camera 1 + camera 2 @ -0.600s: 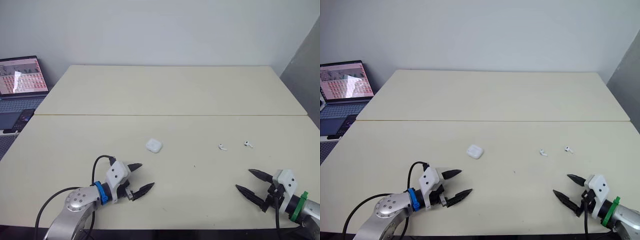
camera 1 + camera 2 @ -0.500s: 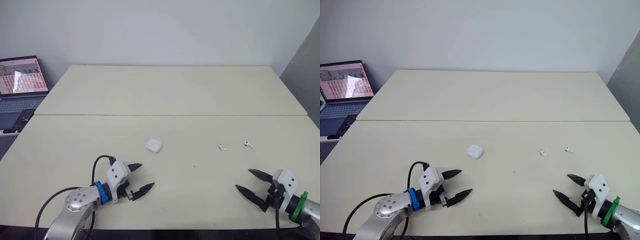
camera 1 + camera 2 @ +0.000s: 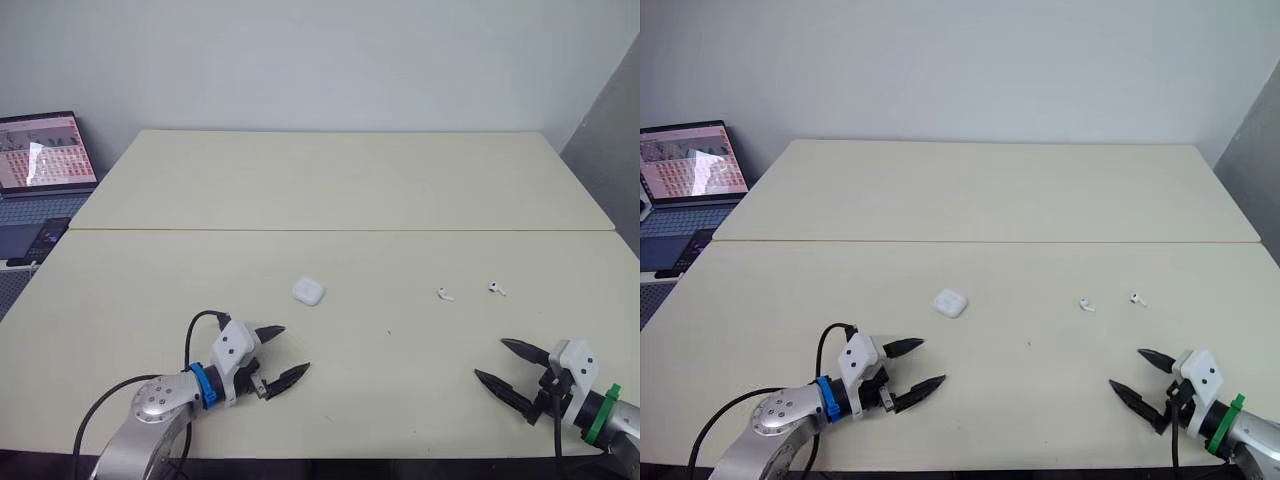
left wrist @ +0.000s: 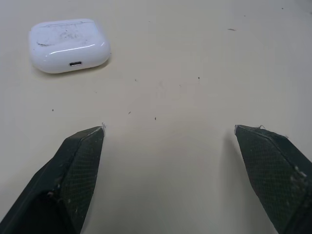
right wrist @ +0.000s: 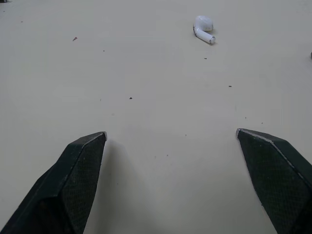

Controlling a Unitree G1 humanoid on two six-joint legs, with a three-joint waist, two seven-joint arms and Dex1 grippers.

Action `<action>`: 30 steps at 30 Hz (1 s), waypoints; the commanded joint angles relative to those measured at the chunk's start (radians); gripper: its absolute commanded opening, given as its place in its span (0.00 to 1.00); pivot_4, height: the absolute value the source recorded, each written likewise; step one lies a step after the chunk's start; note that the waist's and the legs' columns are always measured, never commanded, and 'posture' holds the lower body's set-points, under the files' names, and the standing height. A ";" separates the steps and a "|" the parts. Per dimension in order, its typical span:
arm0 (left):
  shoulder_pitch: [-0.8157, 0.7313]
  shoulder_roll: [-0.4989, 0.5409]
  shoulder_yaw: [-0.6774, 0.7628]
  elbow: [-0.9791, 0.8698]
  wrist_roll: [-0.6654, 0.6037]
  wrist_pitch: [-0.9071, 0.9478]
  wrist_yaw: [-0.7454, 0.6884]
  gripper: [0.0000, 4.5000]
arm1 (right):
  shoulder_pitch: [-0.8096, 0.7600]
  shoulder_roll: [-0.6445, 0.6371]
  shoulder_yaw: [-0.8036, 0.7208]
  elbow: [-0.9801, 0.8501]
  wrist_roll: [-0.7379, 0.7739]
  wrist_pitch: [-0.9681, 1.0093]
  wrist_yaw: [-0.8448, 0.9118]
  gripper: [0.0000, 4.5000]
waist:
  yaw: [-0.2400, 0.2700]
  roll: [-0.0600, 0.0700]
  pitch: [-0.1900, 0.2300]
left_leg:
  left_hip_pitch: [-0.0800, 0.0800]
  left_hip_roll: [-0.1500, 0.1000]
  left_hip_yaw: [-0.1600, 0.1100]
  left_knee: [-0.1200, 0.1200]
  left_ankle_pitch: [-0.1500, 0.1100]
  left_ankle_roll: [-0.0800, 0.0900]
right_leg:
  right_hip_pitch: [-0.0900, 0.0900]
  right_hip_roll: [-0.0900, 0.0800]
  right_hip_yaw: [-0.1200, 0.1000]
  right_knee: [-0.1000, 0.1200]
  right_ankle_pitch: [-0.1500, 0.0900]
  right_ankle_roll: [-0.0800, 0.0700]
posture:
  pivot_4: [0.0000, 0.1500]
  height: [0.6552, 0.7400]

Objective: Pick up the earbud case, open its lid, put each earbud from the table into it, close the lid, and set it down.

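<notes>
The charging port of the earbud case (image 4: 68, 45) is made out in the left wrist view, turned toward the left tool (image 3: 295, 349). The case is shut and lies flat, its long axis crosswise to that tool's fingers. In the eye views the case is seen near the middle of the counter (image 3: 340, 190), ahead of the left tool and apart from it. Both tools are spread wide and nothing is held by either. The right tool (image 3: 490, 359) is placed near the counter's front edge. The left earbud (image 3: 445, 294) and right earbud (image 3: 495, 289) lie side by side, well to the right of the case and ahead of the right tool. A laptop (image 3: 40, 155) is seen off the counter's left end
</notes>
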 commanded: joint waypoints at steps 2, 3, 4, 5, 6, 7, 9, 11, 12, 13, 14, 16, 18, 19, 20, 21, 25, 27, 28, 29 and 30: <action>-0.040 -0.063 0.015 -0.044 -0.028 0.012 0.074 1.00 | -0.003 0.030 -0.030 -0.064 0.090 -0.083 0.074 0.99 | 0.000 0.000 0.000 | 0.000 0.000 0.000 0.000 0.000 0.000 | 0.000 0.000 0.000 0.000 0.000 0.000 | 1.00 1.00; -0.050 -0.081 0.009 -0.043 -0.018 0.010 0.094 1.00 | 0.002 0.033 -0.029 -0.076 0.102 -0.096 0.091 0.99 | 0.000 0.000 0.000 | 0.000 0.000 0.000 0.000 0.000 0.000 | 0.000 0.000 0.000 0.000 0.000 0.000 | 1.00 1.00; -0.064 -0.104 0.003 -0.039 -0.002 0.005 0.125 1.00 | 0.007 0.031 -0.025 -0.091 0.109 -0.098 0.104 0.99 | 0.000 0.000 0.000 | 0.000 0.000 0.000 0.000 0.000 0.000 | 0.000 0.000 0.000 0.000 0.000 0.000 | 1.00 1.00; -0.078 -0.126 -0.001 -0.034 0.016 -0.001 0.157 1.00 | 0.009 0.030 -0.021 -0.106 0.119 -0.100 0.118 0.99 | 0.000 0.000 0.000 | 0.000 0.000 0.000 0.000 0.000 0.000 | 0.000 0.000 0.000 0.000 0.000 0.000 | 1.00 1.00; -0.093 -0.151 -0.003 -0.029 0.032 -0.008 0.190 1.00 | 0.009 0.029 -0.018 -0.128 0.138 -0.095 0.130 0.99 | 0.000 -0.001 0.001 | 0.000 0.000 0.000 0.000 0.000 0.000 | 0.000 0.000 0.000 0.000 0.000 0.000 | 1.00 1.00; -0.103 -0.171 -0.005 -0.027 0.044 -0.013 0.216 1.00 | 0.008 0.030 -0.015 -0.147 0.151 -0.089 0.135 0.99 | 0.000 -0.002 0.001 | 0.000 0.000 0.000 0.000 0.000 0.000 | 0.000 0.000 0.000 0.000 0.000 0.000 | 1.00 1.00; -0.120 -0.212 -0.007 -0.030 0.060 -0.008 0.268 1.00 | 0.001 0.029 -0.004 -0.194 0.169 -0.071 0.131 0.99 | 0.001 -0.002 0.001 | 0.000 0.000 0.000 0.000 0.000 0.000 | 0.000 0.000 0.000 0.000 0.000 0.000 | 1.00 1.00; -0.128 -0.231 -0.019 -0.029 0.087 -0.008 0.298 1.00 | -0.009 0.024 0.011 -0.236 0.175 -0.049 0.122 0.99 | 0.001 -0.002 0.001 | 0.000 0.000 0.000 0.000 0.000 0.000 | 0.000 0.000 0.000 0.000 0.000 0.000 | 1.00 1.00; -0.129 -0.236 -0.026 -0.025 0.100 -0.007 0.311 1.00 | -0.016 0.022 0.019 -0.253 0.172 -0.042 0.116 0.99 | 0.000 -0.002 0.001 | 0.000 0.000 0.000 0.000 0.000 0.000 | 0.000 0.001 0.000 0.000 0.000 0.000 | 1.00 1.00; -0.132 -0.241 -0.030 -0.018 0.113 -0.010 0.326 1.00 | -0.024 0.021 0.027 -0.268 0.169 -0.034 0.109 0.99 | 0.000 -0.002 0.001 | 0.000 0.000 0.000 0.000 0.000 0.000 | 0.000 0.001 0.000 0.000 0.000 0.000 | 1.00 1.00; -0.138 -0.247 -0.030 -0.007 0.129 -0.012 0.346 1.00 | -0.033 0.019 0.034 -0.285 0.168 -0.025 0.102 0.99 | 0.000 -0.002 0.001 | 0.000 0.000 0.000 0.000 0.000 0.000 | 0.000 0.001 0.000 0.000 0.000 0.000 | 1.00 1.00; -0.155 -0.259 -0.025 0.013 0.149 -0.011 0.381 1.00 | -0.053 0.017 0.047 -0.311 0.166 -0.007 0.081 0.99 | 0.001 -0.002 0.001 | 0.000 0.000 0.000 0.000 0.000 0.000 | 0.000 0.001 0.000 0.000 0.000 0.000 | 1.00 1.00; -0.168 -0.265 -0.029 0.027 0.161 -0.001 0.399 1.00 | -0.067 0.015 0.054 -0.328 0.164 0.010 0.064 0.99 | 0.003 -0.002 0.001 | 0.000 0.000 0.000 0.001 0.000 0.000 | 0.000 0.001 0.000 0.000 0.000 0.000 | 1.00 1.00; -0.173 -0.268 -0.034 0.032 0.163 0.004 0.401 1.00 | -0.071 0.014 0.056 -0.333 0.163 0.015 0.058 0.99 | 0.004 -0.002 0.001 | 0.000 0.000 -0.001 0.001 0.000 0.000 | 0.000 0.001 -0.001 0.000 0.000 0.000 | 1.00 1.00; -0.177 -0.271 -0.041 0.038 0.167 0.011 0.403 1.00 | -0.073 0.013 0.057 -0.337 0.163 0.019 0.054 0.99 | 0.005 -0.002 0.001 | -0.001 0.000 -0.001 0.001 0.000 0.000 | 0.000 0.001 -0.001 0.000 0.000 0.000 | 1.00 1.00; -0.182 -0.273 -0.050 0.045 0.170 0.019 0.404 1.00 | -0.074 0.012 0.057 -0.340 0.163 0.023 0.051 0.99 | 0.007 -0.002 0.001 | -0.001 0.000 -0.001 0.001 0.000 0.000 | -0.001 0.001 -0.001 0.000 0.000 0.000 | 1.00 1.00; -0.206 -0.286 -0.078 0.072 0.174 0.049 0.400 1.00 | -0.076 0.007 0.055 -0.347 0.161 0.032 0.039 0.99 | 0.013 -0.002 0.001 | -0.001 0.000 0.000 0.001 0.000 0.000 | -0.001 0.001 -0.001 0.000 0.000 0.000 | 1.00 1.00; -0.219 -0.289 -0.078 0.086 0.178 0.053 0.407 1.00 | -0.076 0.006 0.056 -0.351 0.162 0.035 0.035 0.99 | 0.013 -0.002 0.001 | -0.001 0.000 0.000 0.001 0.000 0.000 | -0.001 0.001 -0.001 0.000 0.000 0.000 | 1.00 1.00; -0.224 -0.288 -0.078 0.092 0.181 0.055 0.409 1.00 | -0.077 0.005 0.057 -0.352 0.162 0.036 0.033 0.99 | 0.013 -0.002 0.001 | -0.001 0.000 -0.001 0.001 0.000 0.000 | -0.001 0.001 -0.001 0.000 0.000 0.000 | 1.00 1.00; -0.229 -0.286 -0.080 0.096 0.187 0.056 0.411 1.00 | -0.077 0.004 0.057 -0.353 0.162 0.037 0.031 0.99 | 0.013 -0.002 0.001 | -0.001 0.000 -0.001 0.001 0.000 0.000 | -0.001 0.001 -0.001 0.000 0.000 0.000 | 1.00 1.00; -0.232 -0.285 -0.079 0.099 0.189 0.060 0.413 1.00 | -0.078 0.004 0.058 -0.353 0.162 0.037 0.030 0.99 | 0.013 -0.002 0.001 | -0.001 0.000 -0.001 0.001 0.000 0.000 | -0.001 0.001 -0.001 0.000 0.000 0.000 | 1.00 1.00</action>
